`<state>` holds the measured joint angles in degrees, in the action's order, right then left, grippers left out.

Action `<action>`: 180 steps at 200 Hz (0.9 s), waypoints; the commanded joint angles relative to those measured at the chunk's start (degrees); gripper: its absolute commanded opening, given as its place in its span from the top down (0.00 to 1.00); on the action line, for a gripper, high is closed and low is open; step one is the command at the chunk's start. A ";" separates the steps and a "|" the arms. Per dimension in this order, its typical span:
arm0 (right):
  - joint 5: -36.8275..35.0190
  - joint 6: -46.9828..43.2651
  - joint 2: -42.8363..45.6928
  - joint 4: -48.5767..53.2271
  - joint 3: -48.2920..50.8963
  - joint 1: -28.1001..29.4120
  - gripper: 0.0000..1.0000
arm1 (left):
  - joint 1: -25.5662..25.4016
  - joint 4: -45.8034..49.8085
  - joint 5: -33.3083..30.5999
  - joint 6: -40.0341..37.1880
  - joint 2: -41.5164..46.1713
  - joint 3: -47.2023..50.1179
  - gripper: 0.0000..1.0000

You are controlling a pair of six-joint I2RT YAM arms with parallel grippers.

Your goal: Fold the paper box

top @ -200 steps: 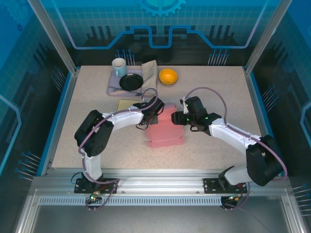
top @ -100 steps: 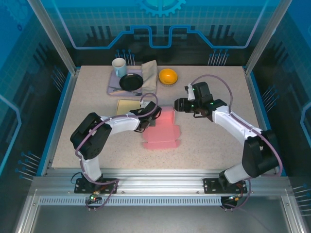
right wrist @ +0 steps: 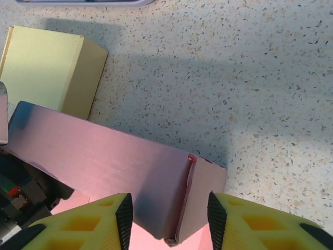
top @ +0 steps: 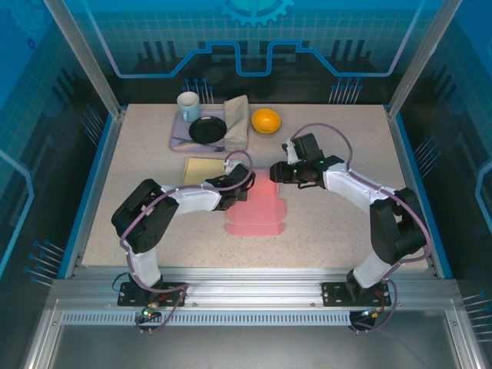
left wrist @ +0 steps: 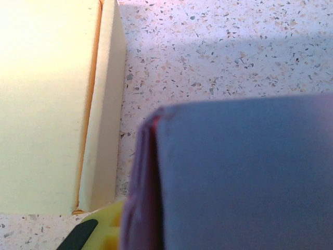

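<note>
my left claw point(top: 240, 190) is clamped on the pink paper box point(top: 257, 215) at its left wall. my right claw point(right wrist: 169, 208), fingers apart, straddles its far corner. if i close off-crease, that wall crumples.

— What are the arms looking like, seen over the table point(top: 338, 231)?

— The left arm point(top: 196, 197) and the right arm point(top: 350, 184) are both showing white shells between bulky black joints, each trailing a grey-purple cable in a loop. Tiny green lights are glowing near the right one's wrist and at both bases off the table's near edge.

— And the right gripper point(right wrist: 169, 203)?

— Its fingers point(right wrist: 78, 224) are showing yellow, moulded with hollow pockets, black pads lining the inner faces.
</note>
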<state>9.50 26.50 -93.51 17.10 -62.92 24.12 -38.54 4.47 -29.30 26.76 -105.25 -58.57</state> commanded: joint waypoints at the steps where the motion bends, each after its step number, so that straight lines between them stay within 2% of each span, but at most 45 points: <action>1: 0.53 -0.12 -1.22 0.56 -1.25 0.24 0.60 | -0.45 -1.75 -1.10 -1.38 2.25 0.82 1.00; 24: -0.46 -0.40 -1.22 0.43 -0.27 0.23 0.71 | -0.41 -1.78 -0.94 -1.60 2.25 0.83 1.00; 57: -1.94 -0.20 0.21 -1.68 3.28 0.36 0.74 | -0.41 -0.84 -0.59 -1.45 1.81 0.08 1.00; 78: -3.38 -0.31 0.88 -2.55 4.92 0.92 0.76 | -0.44 -0.22 0.42 -1.00 1.87 -0.23 0.90; 133: -8.07 -0.22 2.09 -3.84 6.58 3.09 0.76 | -0.45 0.35 2.39 0.92 4.48 1.14 0.71; 180: -10.35 0.30 2.70 -3.44 6.42 4.01 0.76 | -0.65 1.81 3.59 0.83 9.15 2.83 0.60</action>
<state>1.72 26.72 -91.31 10.85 -58.02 27.14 -38.81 4.75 -26.89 27.03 -100.27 -57.49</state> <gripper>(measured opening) 0.240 0.359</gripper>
